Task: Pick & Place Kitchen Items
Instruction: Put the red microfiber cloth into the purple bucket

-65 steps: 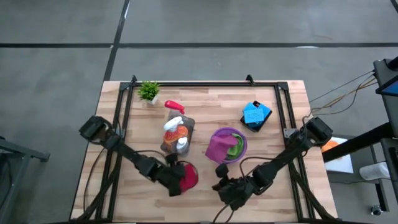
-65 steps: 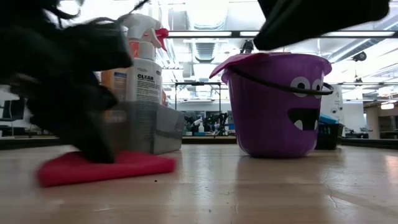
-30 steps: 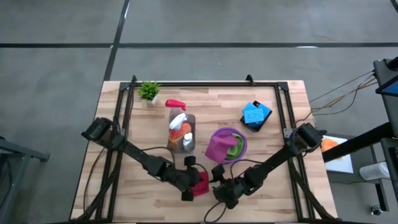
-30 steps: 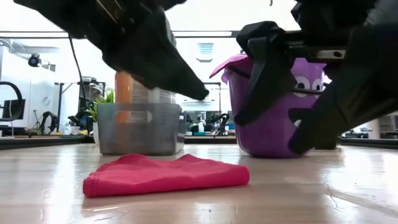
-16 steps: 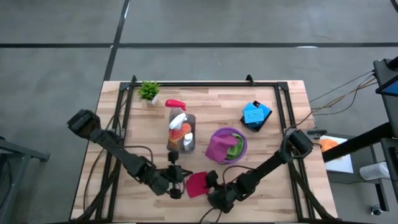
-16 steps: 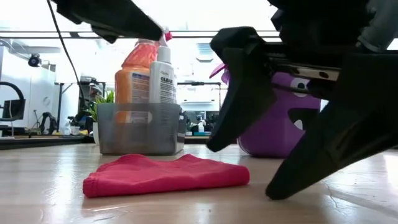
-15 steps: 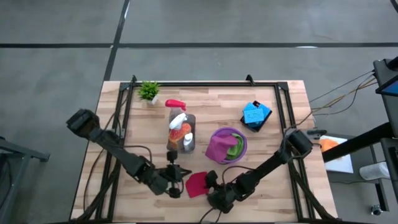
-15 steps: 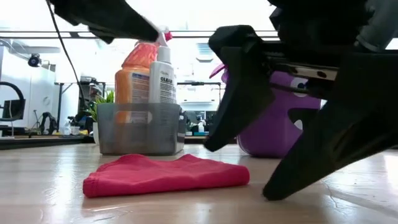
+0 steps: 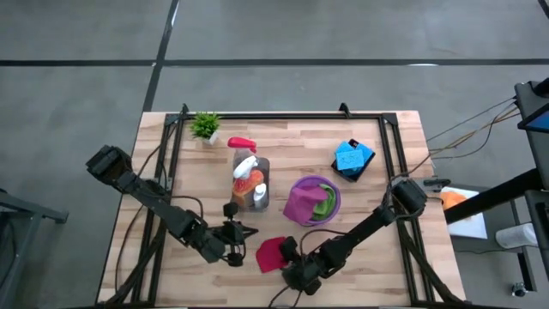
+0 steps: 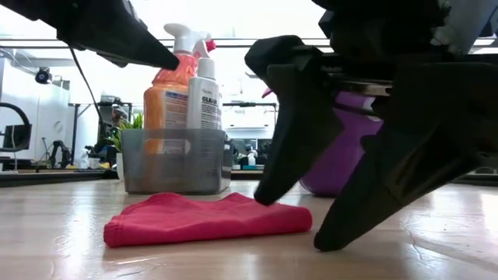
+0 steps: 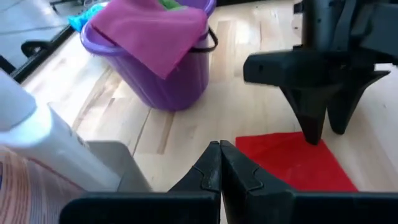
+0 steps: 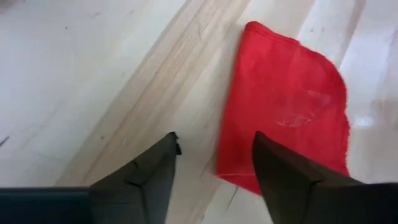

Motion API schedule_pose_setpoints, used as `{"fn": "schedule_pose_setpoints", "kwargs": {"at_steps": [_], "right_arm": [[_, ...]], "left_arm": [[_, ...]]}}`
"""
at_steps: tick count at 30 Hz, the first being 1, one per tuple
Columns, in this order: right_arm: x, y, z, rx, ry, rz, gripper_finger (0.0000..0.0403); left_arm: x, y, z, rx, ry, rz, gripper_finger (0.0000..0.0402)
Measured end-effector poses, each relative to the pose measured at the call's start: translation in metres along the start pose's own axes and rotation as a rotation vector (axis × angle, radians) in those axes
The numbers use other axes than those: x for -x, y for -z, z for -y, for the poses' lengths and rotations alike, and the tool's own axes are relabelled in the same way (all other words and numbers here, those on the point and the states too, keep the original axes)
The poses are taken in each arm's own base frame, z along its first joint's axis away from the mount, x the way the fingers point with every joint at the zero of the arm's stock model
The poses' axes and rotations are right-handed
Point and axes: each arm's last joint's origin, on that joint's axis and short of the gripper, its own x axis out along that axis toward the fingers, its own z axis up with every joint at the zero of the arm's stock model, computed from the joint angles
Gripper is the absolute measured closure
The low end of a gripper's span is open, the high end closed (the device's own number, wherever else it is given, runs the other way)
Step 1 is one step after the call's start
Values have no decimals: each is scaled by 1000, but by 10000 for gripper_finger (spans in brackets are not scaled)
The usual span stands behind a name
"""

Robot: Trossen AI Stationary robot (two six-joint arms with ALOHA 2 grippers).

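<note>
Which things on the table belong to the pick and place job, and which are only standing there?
Job: red cloth, magenta cloth, green cloth, spray bottle, blue sponges.

Standing there: plant, purple bucket, grey bin, black tray.

Purple bucket point(image 10: 342, 167) mostly hidden behind the right arm; red cloth point(image 12: 286, 106) wholly inside the frame.

left gripper point(image 9: 241, 231) fingers pressed together | right gripper point(image 9: 287, 255) fingers apart
</note>
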Motion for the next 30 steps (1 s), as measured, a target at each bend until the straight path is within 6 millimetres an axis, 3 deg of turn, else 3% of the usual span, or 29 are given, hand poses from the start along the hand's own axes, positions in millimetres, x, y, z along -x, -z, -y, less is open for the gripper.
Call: {"fn": "schedule_pose_setpoints", "kwargs": {"at_steps": [10,15,21,26,30], "right_arm": [[-3,4,7,0,-5,-23,372],[1,2,6,5,8,-19,385],[26,-3,6,33,-7,6,385],[66,-21,18,2,-83,191,385],[81,-23,23,1,-170,417,385]], "left_arm": [[3,-3,-1,-97,30,6,401],[5,-6,-1,-86,34,19,401],[10,-3,1,-142,68,-6,401],[14,-13,4,-118,101,74,401],[19,-17,3,-114,110,90,401]]}}
